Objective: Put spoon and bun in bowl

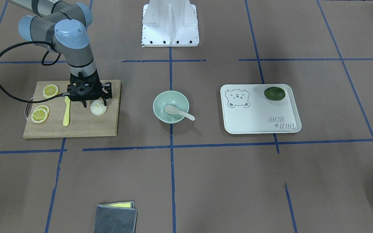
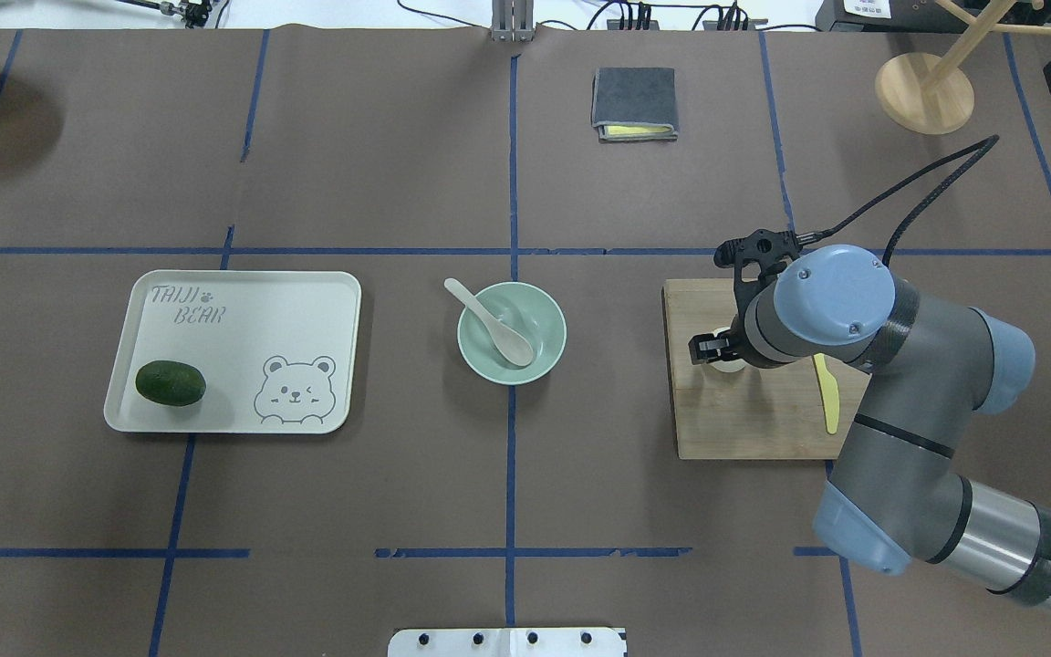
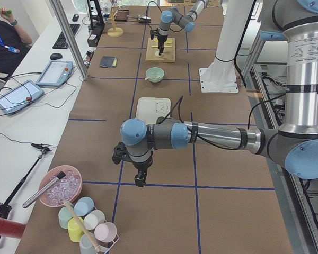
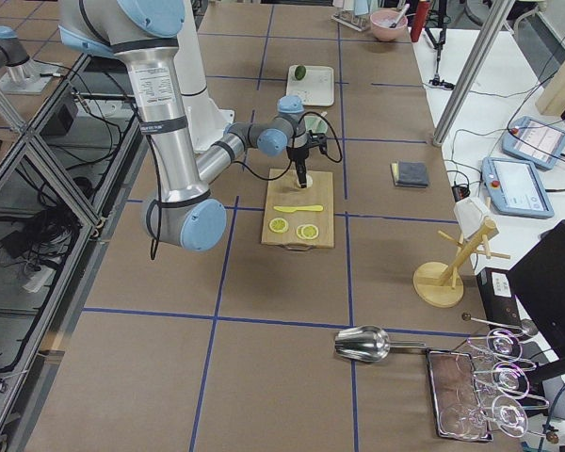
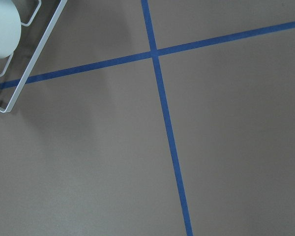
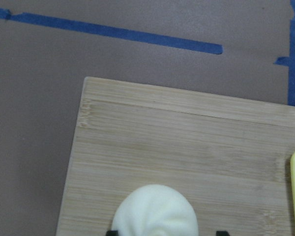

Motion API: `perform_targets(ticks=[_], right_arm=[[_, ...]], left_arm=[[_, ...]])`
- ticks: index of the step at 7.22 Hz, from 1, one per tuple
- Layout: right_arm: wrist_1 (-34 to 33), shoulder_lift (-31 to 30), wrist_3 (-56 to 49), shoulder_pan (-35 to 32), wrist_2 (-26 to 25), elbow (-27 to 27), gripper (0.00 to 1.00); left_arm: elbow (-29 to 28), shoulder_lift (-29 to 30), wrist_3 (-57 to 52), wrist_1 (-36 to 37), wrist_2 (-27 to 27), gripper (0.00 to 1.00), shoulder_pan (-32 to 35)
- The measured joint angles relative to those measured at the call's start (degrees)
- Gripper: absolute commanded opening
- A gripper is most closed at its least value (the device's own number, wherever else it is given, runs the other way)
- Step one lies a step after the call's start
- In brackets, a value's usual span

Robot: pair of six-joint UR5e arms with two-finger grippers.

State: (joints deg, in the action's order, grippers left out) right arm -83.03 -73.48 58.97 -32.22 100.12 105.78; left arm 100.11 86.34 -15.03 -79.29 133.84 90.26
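spoon (image 1: 178, 112) in bowl (image 1: 155, 105), bun (image 1: 98, 108) — on board (image 1: 86, 126)

right gripper (image 1: 94, 104) points down, jaws apart; left gripper (image 3: 140, 181) points down, state unclear

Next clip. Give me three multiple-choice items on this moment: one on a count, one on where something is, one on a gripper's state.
1. How many lemon slices lie on the cutting board?
A. one
B. five
C. three

2. Where is the spoon?
A. on the cutting board
B. in the mint-green bowl
C. on the bare table

3. The right gripper is:
A. open, fingers either side of the bun
B. shut on the bun
C. shut on the spoon

Answers:
1 C: one slice lies apart, two overlap.
2 B: its scoop sits inside, handle over the rim.
3 A: the wrist view shows the fingertips apart, flanking the bun on the board.
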Motion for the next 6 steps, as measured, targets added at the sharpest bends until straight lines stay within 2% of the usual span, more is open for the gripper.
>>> perform_targets(ticks=[1,4,6], right_arm=[[0.0,0.1,0.2,-0.1,0.0,0.0,0.00],[-0.5,3.1,1.1,-1.0,0.1,0.4,0.00],[-6.5,10.4,3.5,-1.6,0.4,0.5,0.00]], left_arm=[[0.2,0.0,0.0,0.0,0.0,1.00,0.0],[0.3,0.0,0.0,0.0,-0.1,1.00,0.0],[0.4,0.0,0.1,0.0,-0.1,1.00,0.0]])
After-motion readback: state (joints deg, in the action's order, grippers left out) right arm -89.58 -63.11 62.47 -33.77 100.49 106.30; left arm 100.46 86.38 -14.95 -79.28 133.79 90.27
